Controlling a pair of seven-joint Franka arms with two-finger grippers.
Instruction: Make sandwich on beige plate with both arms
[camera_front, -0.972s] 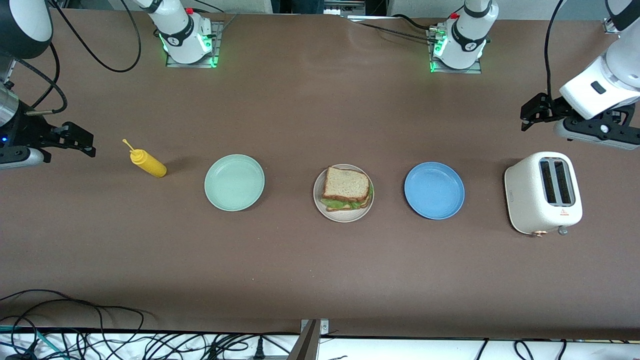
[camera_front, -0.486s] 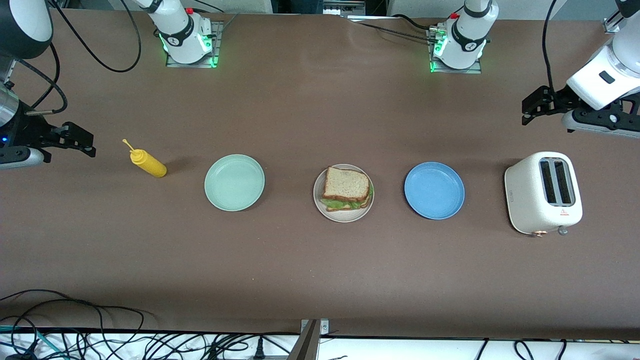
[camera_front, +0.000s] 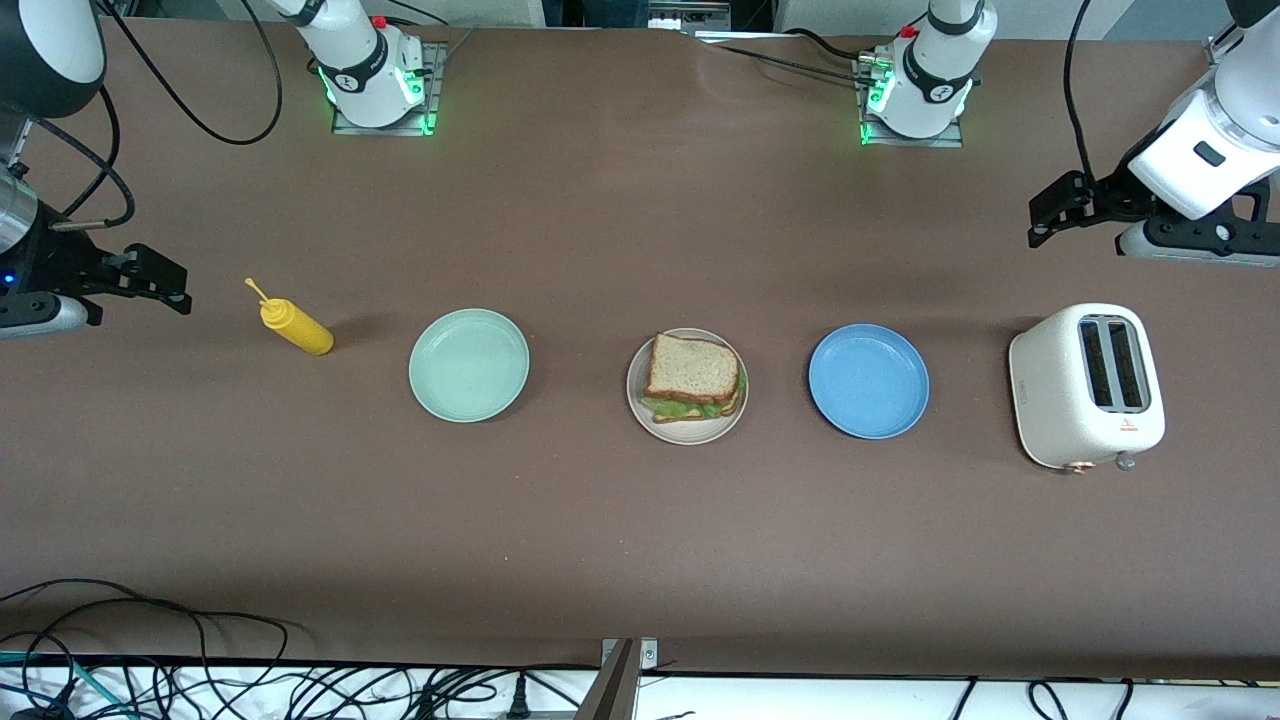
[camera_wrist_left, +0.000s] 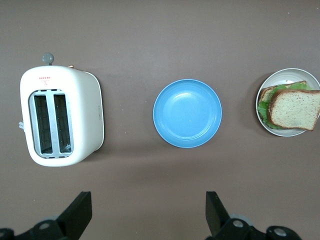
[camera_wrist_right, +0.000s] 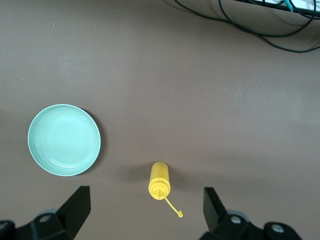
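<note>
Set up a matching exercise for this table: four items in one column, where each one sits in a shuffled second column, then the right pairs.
Items
1. sandwich
2. yellow squeeze bottle
3. toaster
4. blue plate

Places
A. between the beige plate and the toaster
B. at the left arm's end of the table
C. on the beige plate
D. between the mint-green plate and the right arm's end

Pairs: 1-C, 2-D, 3-B, 4-A

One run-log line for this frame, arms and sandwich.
sandwich: assembled on beige plate | left gripper: open, above table near toaster | right gripper: open, near mustard bottle
</note>
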